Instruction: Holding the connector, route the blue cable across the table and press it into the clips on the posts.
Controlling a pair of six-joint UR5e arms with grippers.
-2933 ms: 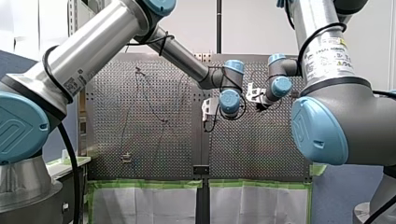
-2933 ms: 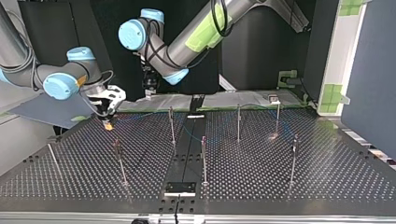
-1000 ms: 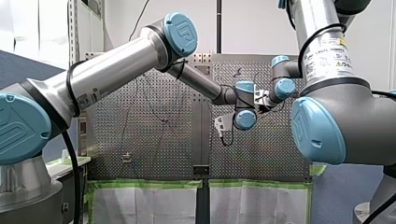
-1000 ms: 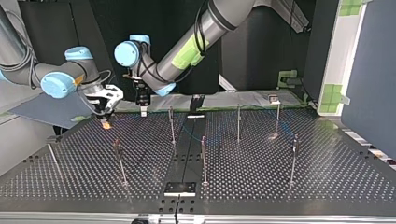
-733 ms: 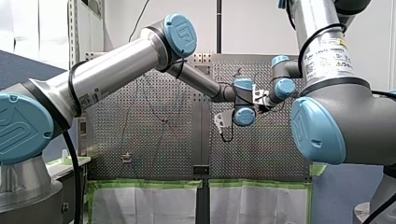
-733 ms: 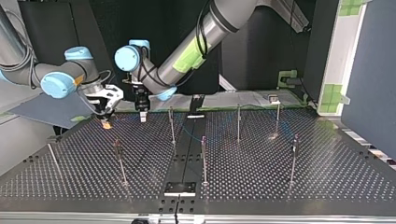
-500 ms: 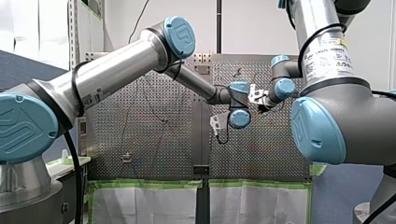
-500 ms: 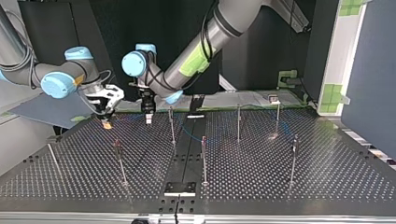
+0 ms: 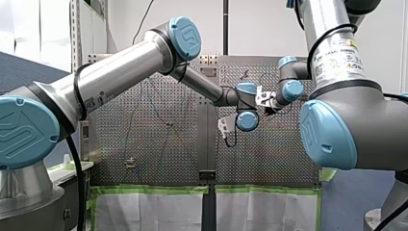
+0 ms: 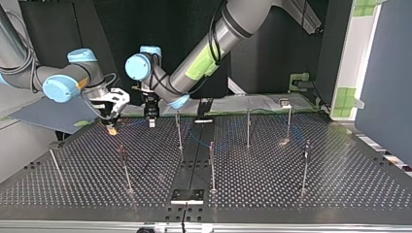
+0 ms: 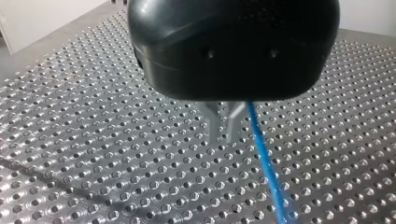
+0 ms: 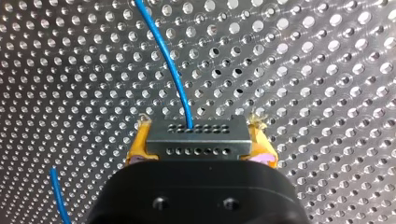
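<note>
My right gripper [image 12: 200, 126] has its yellow pads shut on a grey connector [image 12: 196, 142], held just above the table. A thin blue cable [image 12: 173, 70] leaves the connector and runs ahead over the perforated plate. In the top view this gripper [image 10: 112, 128] hangs at the far left, near the table's back edge. My left gripper [image 10: 151, 121] points down a little to its right. In the left wrist view its metal fingers [image 11: 223, 133] stand a narrow gap apart with nothing between them. The blue cable [image 11: 264, 163] passes just beside one finger.
Several thin clip posts stand on the perforated table [image 10: 272, 194], among them one [image 10: 178, 127] right next to my left gripper, one [image 10: 124, 165] nearer the front and one [image 10: 212, 165] at the middle. A dark strip [image 10: 194, 165] runs down the centre.
My left arm has come down toward the table. My right arm has stayed put.
</note>
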